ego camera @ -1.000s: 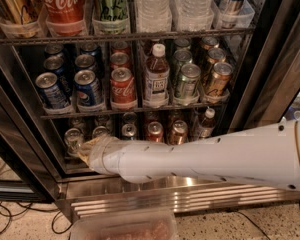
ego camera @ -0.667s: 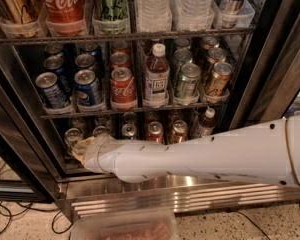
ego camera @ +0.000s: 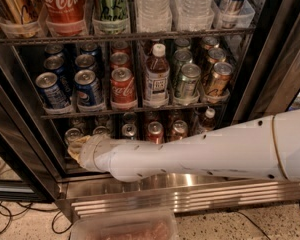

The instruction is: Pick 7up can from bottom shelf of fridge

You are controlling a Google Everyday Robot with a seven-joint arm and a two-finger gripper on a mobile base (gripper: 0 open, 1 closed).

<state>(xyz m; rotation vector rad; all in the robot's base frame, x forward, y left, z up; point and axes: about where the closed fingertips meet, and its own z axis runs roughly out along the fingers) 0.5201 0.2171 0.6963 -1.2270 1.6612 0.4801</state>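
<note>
Your gripper (ego camera: 81, 151) sits at the far left of the bottom shelf (ego camera: 70, 168) of the fridge (ego camera: 262, 69), its beige end low in the dark. You cannot tell whether it is released or clenched. The 7up can (ego camera: 72, 134) stands just above and behind it, close enough that contact cannot be judged; only its silver top and a strip of pale body show. To the right of the gripper stand a silver-topped can (ego camera: 101, 131), a second silver can (ego camera: 129, 130), two red cans (ego camera: 155, 132) and a small bottle (ego camera: 206, 120). The white arm (ego camera: 200, 151) crosses in front of these and hides their lower halves. Above the gripper, the brighter rack holds Pepsi cans (ego camera: 88, 86) and a Coca-Cola can (ego camera: 122, 85); below it lies the ribbed steel panel (ego camera: 190, 196). Compared with a second ago, the arm has slid a little further left into the shelf.
</note>
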